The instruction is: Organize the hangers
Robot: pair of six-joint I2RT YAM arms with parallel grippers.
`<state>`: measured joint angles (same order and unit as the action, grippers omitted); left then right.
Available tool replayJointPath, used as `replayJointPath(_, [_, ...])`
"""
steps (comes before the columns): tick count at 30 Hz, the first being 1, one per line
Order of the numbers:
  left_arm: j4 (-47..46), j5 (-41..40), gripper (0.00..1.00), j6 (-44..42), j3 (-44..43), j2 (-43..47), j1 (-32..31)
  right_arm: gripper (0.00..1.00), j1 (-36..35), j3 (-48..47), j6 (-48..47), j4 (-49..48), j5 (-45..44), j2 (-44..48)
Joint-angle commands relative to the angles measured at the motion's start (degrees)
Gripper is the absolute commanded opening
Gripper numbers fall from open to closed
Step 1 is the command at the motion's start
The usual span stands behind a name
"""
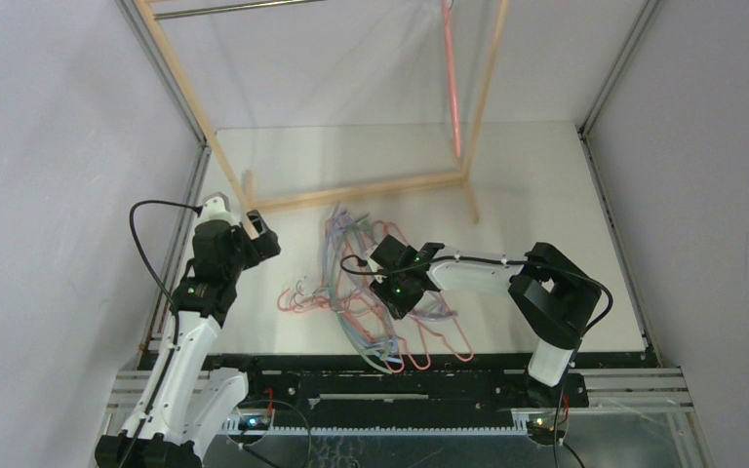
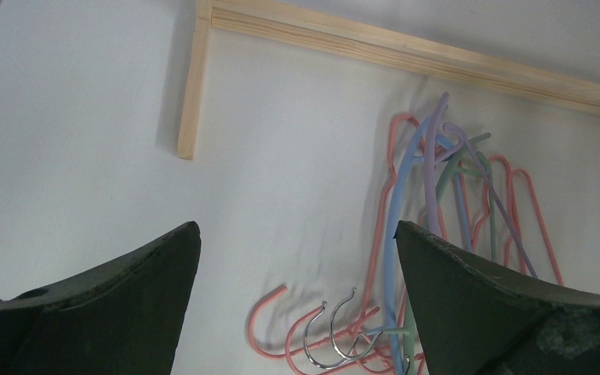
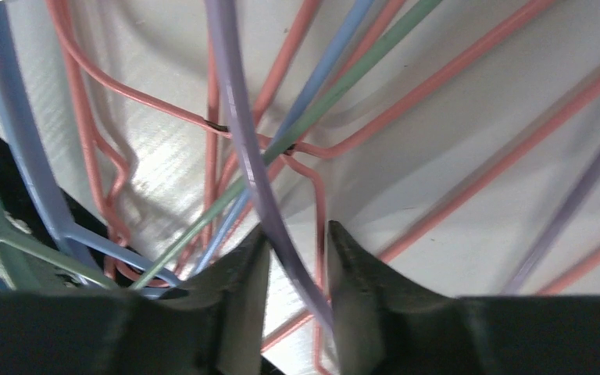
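**Right wrist view.** Closest to the lens, the right end effector [image 3: 297,238] has its dark fingers [image 3: 226,305] drawn narrow around a strand of the lavender hanger [image 3: 236,117]. A salmon wire [image 3: 319,203] sits in the same gap. I cannot tell whether the pads really pinch the lavender strand, because slivers of light show beside it. To do this step well, I judge the grip should take the lavender strand alone and shed the salmon one. It should then rise slowly, since blue, green and salmon wires cross it just beyond the tips and would likely drag along. That hanger's hook lies outside the frame.

**Left wrist view.** The left end effector [image 2: 297,228] is spread wide and empty. It hovers over bare surface [image 2: 86,156] on the near side of the base bar [image 2: 406,51] of the wooden rack [image 2: 191,86], close to the bar's left end. The hangers [image 2: 436,176] lie tangled on the surface below the bar's middle. One finger hides their lower part, and only two metal hooks [image 2: 336,336] show between the fingers. This arm could pin the tangle while the other lifts.

**Top view.** The tangle lies just nearside of the base bar, with the right end effector sunk into its middle and covering the grasp. One hung salmon hanger [image 1: 451,78] dangles above the bar's right end. The rail [image 1: 234,8] is cut off by the frame edge, so that hanger's hook is unseen. The overlapping wires make the hangers too hard to count.
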<state>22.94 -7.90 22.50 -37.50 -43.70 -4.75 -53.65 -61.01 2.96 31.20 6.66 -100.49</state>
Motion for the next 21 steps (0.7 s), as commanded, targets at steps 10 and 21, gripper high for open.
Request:
replayJointPath(10, [-1.05,-1.69,1.00,0.13,-1.27,1.08,-0.14,0.00,0.33,-1.32,-0.18,1.03,3.61,3.34])
replayJointPath(21, [-1.05,-2.02,1.00,0.36,-1.18,1.91,-0.12,0.00,2.52,-21.11,-4.09,18.61,16.01,6.52])
